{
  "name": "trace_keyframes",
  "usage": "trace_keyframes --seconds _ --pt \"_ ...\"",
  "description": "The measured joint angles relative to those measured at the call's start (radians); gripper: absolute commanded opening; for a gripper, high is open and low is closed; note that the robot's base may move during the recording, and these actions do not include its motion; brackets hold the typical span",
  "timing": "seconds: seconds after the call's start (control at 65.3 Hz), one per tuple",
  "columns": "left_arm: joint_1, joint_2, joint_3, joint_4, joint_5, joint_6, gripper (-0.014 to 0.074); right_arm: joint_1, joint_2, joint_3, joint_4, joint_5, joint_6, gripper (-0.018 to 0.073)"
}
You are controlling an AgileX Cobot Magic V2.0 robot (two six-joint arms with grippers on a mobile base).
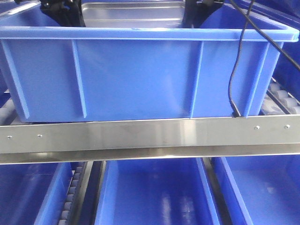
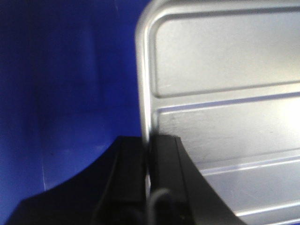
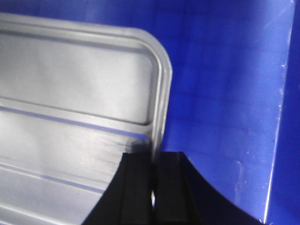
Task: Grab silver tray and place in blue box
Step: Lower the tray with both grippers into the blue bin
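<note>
Here the silver tray (image 1: 131,14) is gripped at opposite rims by the left hand (image 2: 149,140) and the right hand (image 3: 153,157), inside the blue box (image 1: 140,75).

A warehouse or factory line: blue box (image 1: 140,75) on roller conveyor (image 1: 281,101), steel rail (image 1: 150,133), more crates (image 1: 154,197) below.

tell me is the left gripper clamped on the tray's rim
Yes, in the left wrist view the left gripper has its fingers closed on either side of the silver tray rim.
</note>
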Motion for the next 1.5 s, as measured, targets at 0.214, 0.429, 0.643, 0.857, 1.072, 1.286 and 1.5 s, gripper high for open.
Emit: trace_keyframes --seconds 0.214,0.429,0.643,0.857,1.072,1.286,1.5 --pt "0.0 0.005 0.0 0.0 0.0 0.0 -0.0015 0.0 0.0 -0.002 0.0 0.0 -0.002 0.0058" --pt "0.0 0.005 0.0 0.0 0.0 0.0 -0.0015 0.0 0.001 -0.002 0.0 0.0 -0.002 0.0058" --pt "0.0 0.005 0.0 0.0 -0.008 0.0 -0.0015 0.0 0.001 -0.002 0.0 0.0 -0.002 0.0058" --pt "0.0 0.005 0.0 0.006 -0.012 0.0 -0.0015 0.0 0.001 -0.002 0.0 0.0 -0.003 0.0058" --pt "0.0 0.005 0.0 0.006 -0.014 0.0 -0.0015 0.0 0.001 -0.002 0.0 0.0 -0.003 0.0058" --pt "0.0 0.005 0.0 0.006 -0.014 0.0 -0.0015 0.0 0.001 -0.002 0.0 0.0 -0.003 0.006" --pt "0.0 0.005 0.0 0.011 -0.014 0.0 -0.0013 0.0 0.001 -0.002 0.0 0.0 -0.003 0.013"
